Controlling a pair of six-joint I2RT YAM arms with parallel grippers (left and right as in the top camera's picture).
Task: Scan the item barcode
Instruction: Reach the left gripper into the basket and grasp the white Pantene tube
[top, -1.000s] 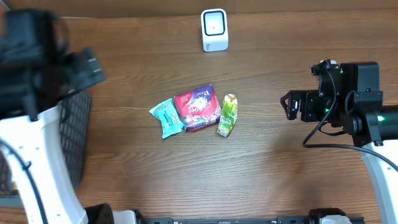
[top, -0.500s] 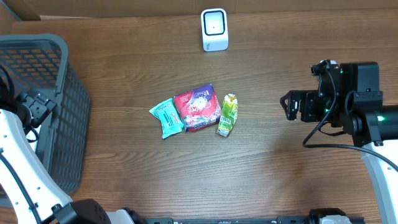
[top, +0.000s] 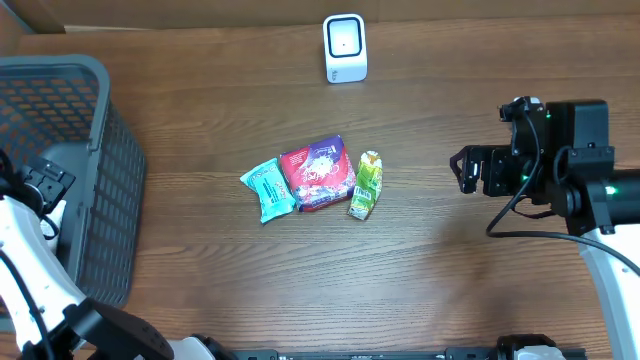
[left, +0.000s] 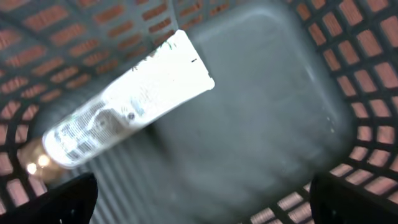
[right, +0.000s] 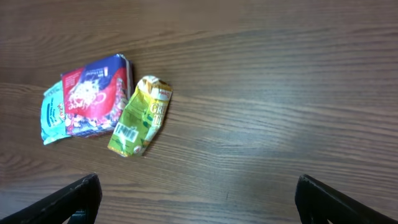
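On the bench, the grey basket at the left edge has the left hand inside it, fingers apart. Red packet, green carton and teal packet lie touching near the middle; the right hand, also apart, may catch two together.

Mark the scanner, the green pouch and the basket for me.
scanner (top: 345, 42): overhead view, on its white front face.
green pouch (top: 366, 187): overhead view, middle of the pack.
basket (top: 118, 200): overhead view, on its right mesh wall.
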